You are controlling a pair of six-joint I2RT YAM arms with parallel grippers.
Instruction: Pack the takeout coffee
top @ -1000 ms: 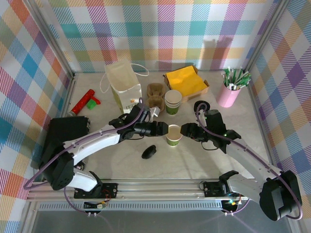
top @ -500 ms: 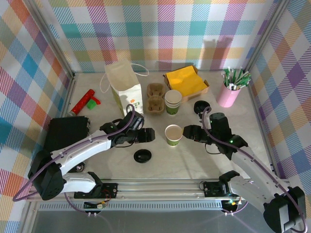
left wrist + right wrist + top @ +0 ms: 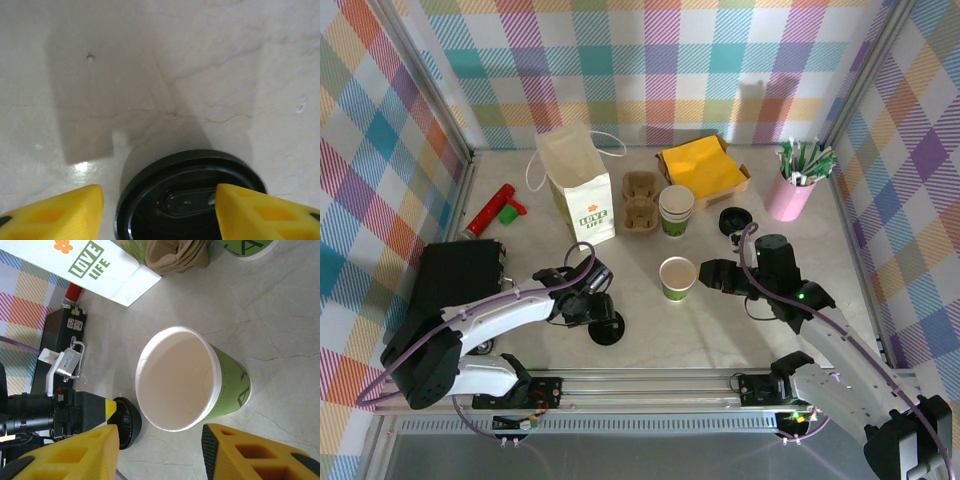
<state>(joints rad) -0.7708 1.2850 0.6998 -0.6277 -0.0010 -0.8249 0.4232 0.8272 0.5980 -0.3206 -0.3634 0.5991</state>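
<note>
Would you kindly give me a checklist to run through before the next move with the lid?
1. The black lid lies flat between the left tool fingers: ok.
2. Lid gripped: not ok, the left tool is still open.
3. Lid right way up: cannot tell.
4. The cup stands upright, open and empty: ok.
5. The right tool is open, just short of the cup: ok.
6. The table between lid and cup is bare: ok.

Left tool (image 3: 601,317) over black lid (image 3: 611,334); cup (image 3: 677,277) lidless
</note>
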